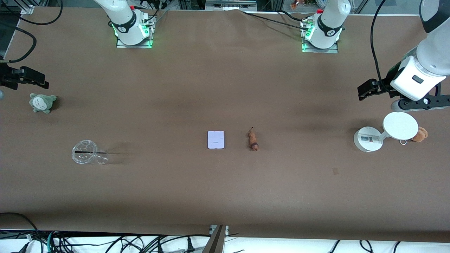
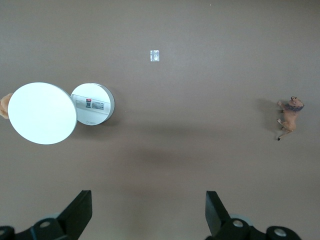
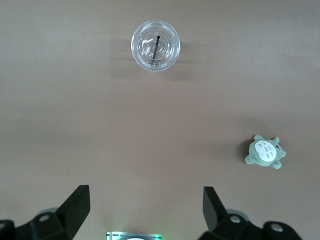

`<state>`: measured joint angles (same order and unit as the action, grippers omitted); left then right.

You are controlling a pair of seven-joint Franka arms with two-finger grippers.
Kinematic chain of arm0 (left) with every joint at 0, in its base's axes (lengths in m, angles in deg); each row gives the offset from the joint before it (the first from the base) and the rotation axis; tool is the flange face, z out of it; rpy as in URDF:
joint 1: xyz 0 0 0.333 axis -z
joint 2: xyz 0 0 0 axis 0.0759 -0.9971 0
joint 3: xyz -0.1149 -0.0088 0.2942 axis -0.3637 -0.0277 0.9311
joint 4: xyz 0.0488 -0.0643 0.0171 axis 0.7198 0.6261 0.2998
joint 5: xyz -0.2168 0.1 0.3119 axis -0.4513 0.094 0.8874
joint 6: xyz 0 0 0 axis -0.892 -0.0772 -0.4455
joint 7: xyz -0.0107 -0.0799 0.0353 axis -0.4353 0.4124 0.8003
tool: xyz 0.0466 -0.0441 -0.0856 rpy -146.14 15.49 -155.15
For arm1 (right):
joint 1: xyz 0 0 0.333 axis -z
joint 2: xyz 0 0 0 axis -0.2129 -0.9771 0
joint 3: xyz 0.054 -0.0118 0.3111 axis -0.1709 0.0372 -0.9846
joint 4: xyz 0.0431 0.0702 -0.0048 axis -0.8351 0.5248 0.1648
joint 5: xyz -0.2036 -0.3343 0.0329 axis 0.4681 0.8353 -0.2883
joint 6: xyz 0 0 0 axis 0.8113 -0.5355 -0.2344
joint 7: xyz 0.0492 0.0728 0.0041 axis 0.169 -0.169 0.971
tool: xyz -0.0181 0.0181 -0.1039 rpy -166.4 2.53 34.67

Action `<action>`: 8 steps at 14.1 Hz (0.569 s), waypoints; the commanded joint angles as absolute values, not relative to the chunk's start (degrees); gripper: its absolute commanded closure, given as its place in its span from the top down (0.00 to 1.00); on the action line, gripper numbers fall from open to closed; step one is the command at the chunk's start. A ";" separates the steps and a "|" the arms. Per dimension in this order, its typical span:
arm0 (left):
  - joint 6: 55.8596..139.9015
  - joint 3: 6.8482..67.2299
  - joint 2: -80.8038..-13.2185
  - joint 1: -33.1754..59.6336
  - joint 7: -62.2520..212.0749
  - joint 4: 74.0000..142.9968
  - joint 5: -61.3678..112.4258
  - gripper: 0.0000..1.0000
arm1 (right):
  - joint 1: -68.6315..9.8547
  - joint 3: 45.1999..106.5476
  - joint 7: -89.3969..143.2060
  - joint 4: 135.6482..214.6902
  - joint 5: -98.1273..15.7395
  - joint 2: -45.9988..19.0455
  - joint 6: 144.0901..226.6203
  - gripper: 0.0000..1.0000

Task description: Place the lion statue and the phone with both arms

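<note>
The phone (image 1: 215, 140), a pale lavender-white rounded rectangle, lies flat at the middle of the table. Beside it, toward the left arm's end, lies the small reddish-brown lion statue (image 1: 253, 140); the left wrist view shows the lion statue (image 2: 290, 116) too. My left gripper (image 1: 364, 91) hangs open and holding nothing over the left arm's end of the table, by the white stand; in its wrist view the left gripper (image 2: 148, 200) has only cloth between its fingers. My right gripper (image 1: 37, 80) hangs open, also with nothing in it, over the right arm's end; the right gripper (image 3: 146, 197) frames bare cloth.
A round white stand (image 1: 369, 140) (image 2: 92, 103) with an orange-brown plush (image 1: 420, 134) beside it sits at the left arm's end. At the right arm's end sit a grey-green plush (image 1: 42, 102) (image 3: 265, 153) and a clear lidded cup with straw (image 1: 86, 152) (image 3: 155, 38).
</note>
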<state>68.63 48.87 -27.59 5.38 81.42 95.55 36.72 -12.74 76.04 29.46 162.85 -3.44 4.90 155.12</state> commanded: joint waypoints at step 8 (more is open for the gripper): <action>69.75 48.42 -26.13 5.23 81.56 97.12 36.10 1.00 | -12.38 75.96 30.22 162.37 -3.29 4.71 155.16 1.00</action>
<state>68.85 48.47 -26.94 5.43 81.42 96.17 36.72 -12.70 76.07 29.46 162.85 -3.44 4.87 155.12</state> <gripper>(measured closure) 0.000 0.000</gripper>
